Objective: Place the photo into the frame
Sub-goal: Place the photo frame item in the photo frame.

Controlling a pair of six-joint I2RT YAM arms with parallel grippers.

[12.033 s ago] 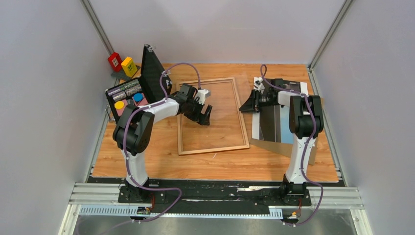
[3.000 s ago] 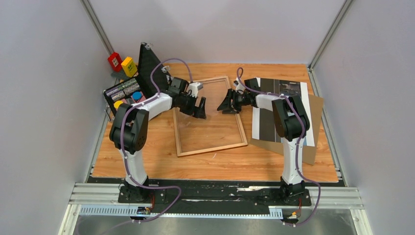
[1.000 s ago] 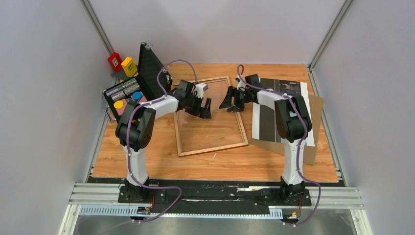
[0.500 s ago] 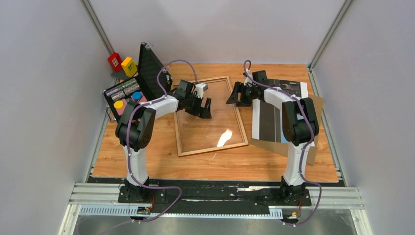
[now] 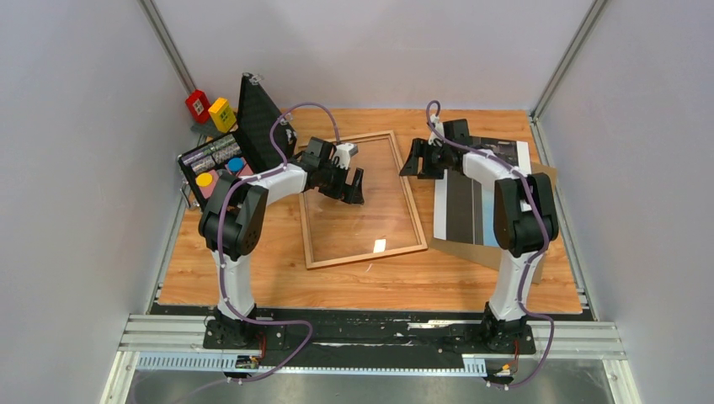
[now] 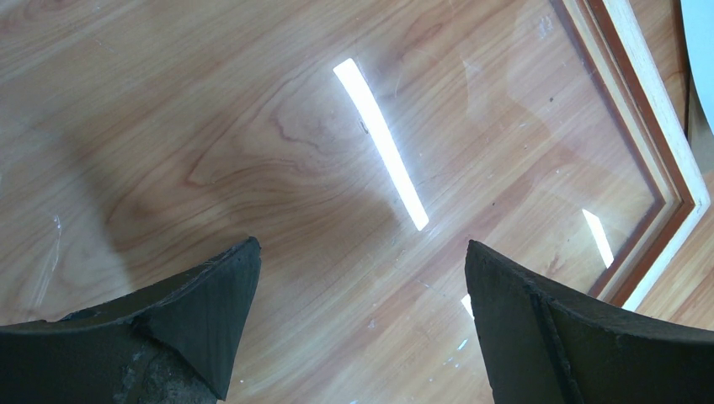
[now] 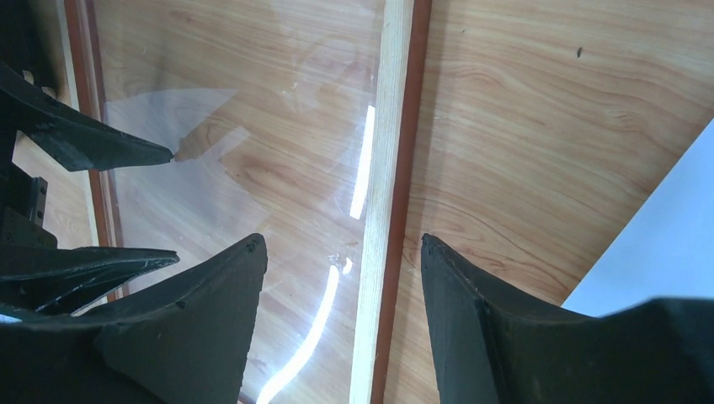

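The frame (image 5: 367, 255) lies flat at mid-table, pale wood side up, with its clear pane (image 6: 354, 168) reflecting lamps. My left gripper (image 5: 354, 194) hovers open over the pane's upper left part; nothing is between its fingers (image 6: 202, 311). My right gripper (image 5: 413, 167) is open over the frame's right rail (image 7: 391, 168), which runs between its two fingers (image 7: 471, 320) with a gap on each side. The photo (image 5: 470, 210) lies flat to the right of the frame; its white corner (image 7: 665, 244) shows in the right wrist view.
A brown backing board (image 5: 539, 257) lies under the photo at the right. An open black case (image 5: 253, 126) with coloured items stands at the left edge, with red and yellow blocks (image 5: 210, 109) behind it. Enclosure walls close in on both sides.
My right gripper has moved right and back, from over the pane to over the frame's right rail. The left arm has stayed put. The glare on the pane has shifted.
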